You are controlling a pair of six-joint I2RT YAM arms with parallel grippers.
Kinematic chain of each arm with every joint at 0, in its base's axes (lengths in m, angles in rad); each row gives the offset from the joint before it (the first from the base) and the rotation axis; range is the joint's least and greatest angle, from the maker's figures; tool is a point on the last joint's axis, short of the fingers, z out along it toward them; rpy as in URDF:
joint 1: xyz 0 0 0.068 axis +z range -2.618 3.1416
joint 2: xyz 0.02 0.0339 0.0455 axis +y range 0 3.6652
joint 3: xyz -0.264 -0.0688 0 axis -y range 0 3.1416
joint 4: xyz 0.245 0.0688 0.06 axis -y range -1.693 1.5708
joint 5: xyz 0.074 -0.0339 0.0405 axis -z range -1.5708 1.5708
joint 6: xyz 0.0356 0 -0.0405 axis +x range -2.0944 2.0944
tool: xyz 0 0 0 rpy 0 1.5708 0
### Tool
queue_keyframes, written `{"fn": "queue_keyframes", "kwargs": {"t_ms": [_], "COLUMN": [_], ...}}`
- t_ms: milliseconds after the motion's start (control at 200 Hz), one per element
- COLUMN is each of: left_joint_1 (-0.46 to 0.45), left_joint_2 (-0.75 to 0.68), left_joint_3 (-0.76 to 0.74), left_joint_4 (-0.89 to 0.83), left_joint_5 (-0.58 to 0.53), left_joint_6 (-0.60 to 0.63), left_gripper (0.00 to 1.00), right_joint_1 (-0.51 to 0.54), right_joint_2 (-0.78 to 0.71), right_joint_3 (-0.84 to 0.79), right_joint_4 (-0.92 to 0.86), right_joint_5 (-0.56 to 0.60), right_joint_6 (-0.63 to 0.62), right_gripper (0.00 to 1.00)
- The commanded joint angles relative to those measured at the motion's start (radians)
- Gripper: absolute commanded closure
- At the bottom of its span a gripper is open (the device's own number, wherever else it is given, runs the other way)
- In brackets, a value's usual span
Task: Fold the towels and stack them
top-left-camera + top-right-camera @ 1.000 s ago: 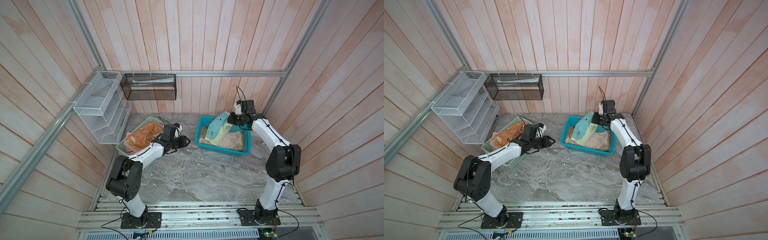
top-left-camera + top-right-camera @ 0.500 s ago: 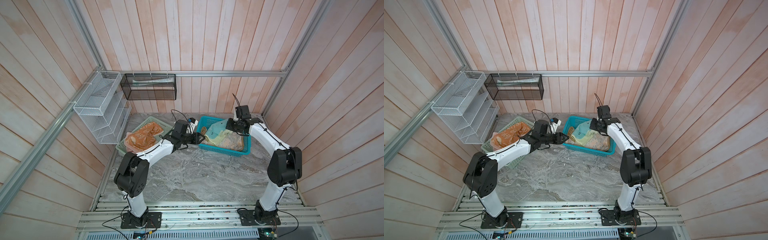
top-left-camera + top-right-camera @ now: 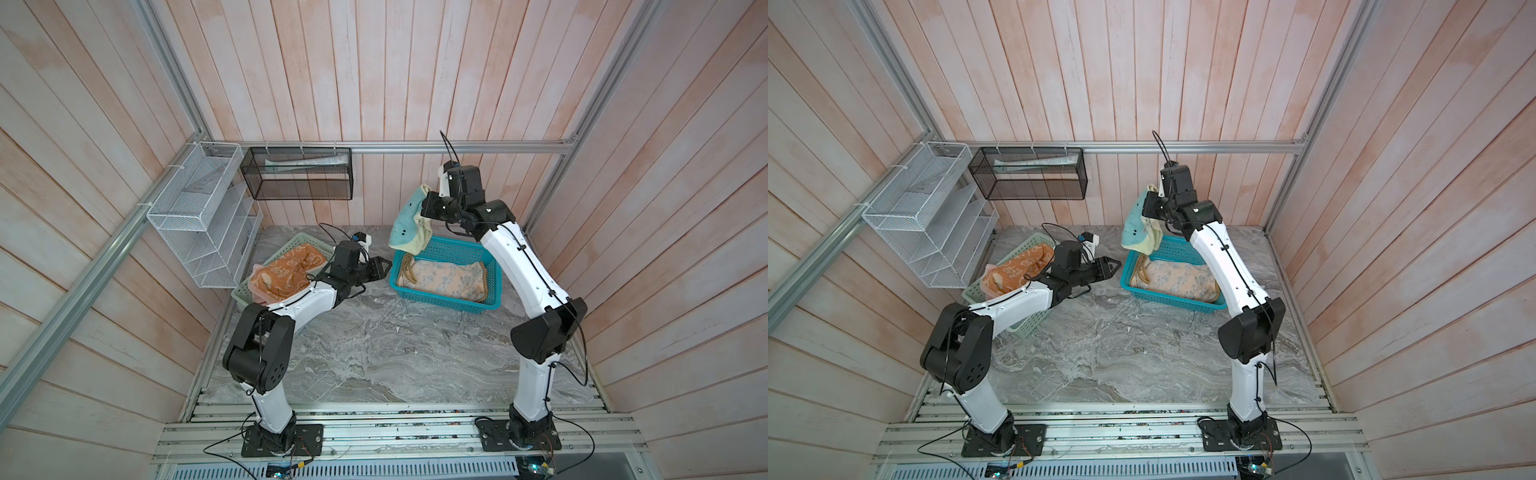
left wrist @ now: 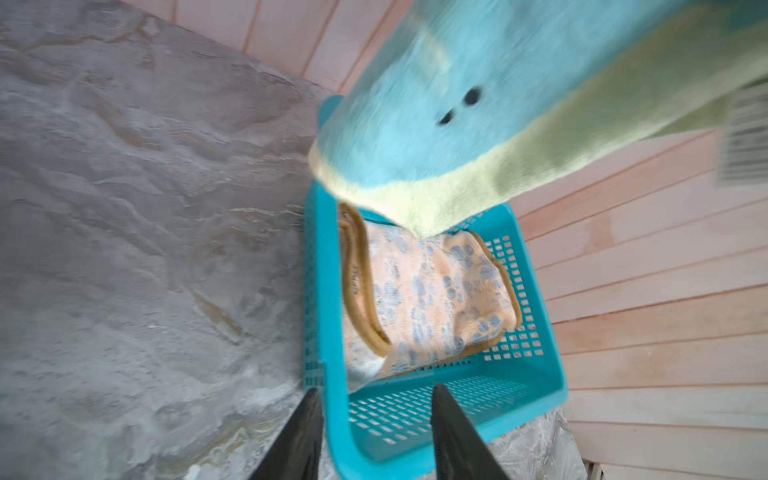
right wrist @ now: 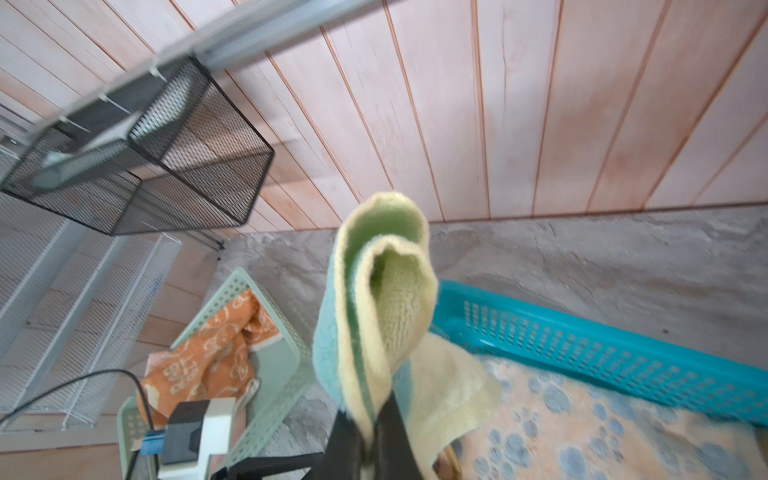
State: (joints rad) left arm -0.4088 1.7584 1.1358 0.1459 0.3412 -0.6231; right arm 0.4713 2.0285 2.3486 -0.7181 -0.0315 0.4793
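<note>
Our left jaws are standing apart and empty above the desk (image 3: 395, 345), just beside the left wall of the teal basket (image 3: 446, 302). In that basket we are seeing the paw towel (image 3: 444, 279) lying folded. Left of these jaws, the orange towel (image 3: 291, 272) is lying crumpled in the mint basket (image 3: 241, 296). Farther back and high up, our right jaws are clamping the yellow-green towel (image 3: 409, 224), which is hanging over the teal basket's far left corner.

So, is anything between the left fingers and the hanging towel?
Nothing visible does. The left fingers are open beside the teal basket, and the hanging towel dangles from the right fingers above it, only air between.
</note>
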Motion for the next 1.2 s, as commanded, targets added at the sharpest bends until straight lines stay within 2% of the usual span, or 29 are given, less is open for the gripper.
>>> {"fn": "queue_keyframes", "kwargs": {"t_ms": [0, 65, 150, 375, 475, 630, 810, 925, 1000, 1095, 1195], "left_joint_1": [0.010, 0.017, 0.028, 0.036, 0.037, 0.039, 0.040, 0.041, 0.044, 0.052, 0.064], "left_joint_2": [-0.077, -0.096, -0.103, -0.101, -0.096, -0.091, -0.117, -0.174, -0.217, -0.261, -0.289], "left_joint_3": [-0.086, -0.107, -0.126, -0.151, -0.155, -0.157, -0.172, -0.210, -0.238, -0.262, -0.280], "left_joint_4": [0.067, 0.059, 0.051, 0.028, 0.025, 0.025, 0.029, 0.028, 0.021, -0.004, -0.031], "left_joint_5": [-0.072, -0.085, -0.074, -0.064, -0.063, -0.059, -0.078, -0.109, -0.130, -0.145, -0.156], "left_joint_6": [-0.043, -0.034, -0.035, -0.029, -0.023, -0.026, -0.038, -0.045, -0.046, -0.041, -0.033], "left_gripper": [0.55, 0.55, 0.55, 0.55, 0.55, 0.55, 0.55, 0.55, 0.55, 0.55, 0.55], "right_joint_1": [0.015, 0.015, 0.009, -0.025, -0.018, -0.001, 0.062, 0.098, 0.109, 0.110, 0.102], "right_joint_2": [0.085, 0.120, 0.145, 0.136, 0.100, 0.090, 0.169, 0.264, 0.301, 0.306, 0.253], "right_joint_3": [0.170, 0.219, 0.205, -0.048, -0.146, -0.157, -0.003, 0.161, 0.208, 0.173, 0.033], "right_joint_4": [-0.069, -0.039, 0.034, 0.295, 0.371, 0.376, 0.360, 0.334, 0.344, 0.383, 0.452], "right_joint_5": [-0.047, -0.094, -0.153, -0.407, -0.405, -0.403, -0.413, -0.424, -0.427, -0.432, -0.420], "right_joint_6": [0.039, 0.077, 0.138, 0.361, 0.395, 0.399, 0.418, 0.444, 0.468, 0.503, 0.521], "right_gripper": [1.00, 1.00, 1.00, 1.00, 1.00, 1.00, 1.00, 1.00, 1.00, 1.00, 1.00]}}
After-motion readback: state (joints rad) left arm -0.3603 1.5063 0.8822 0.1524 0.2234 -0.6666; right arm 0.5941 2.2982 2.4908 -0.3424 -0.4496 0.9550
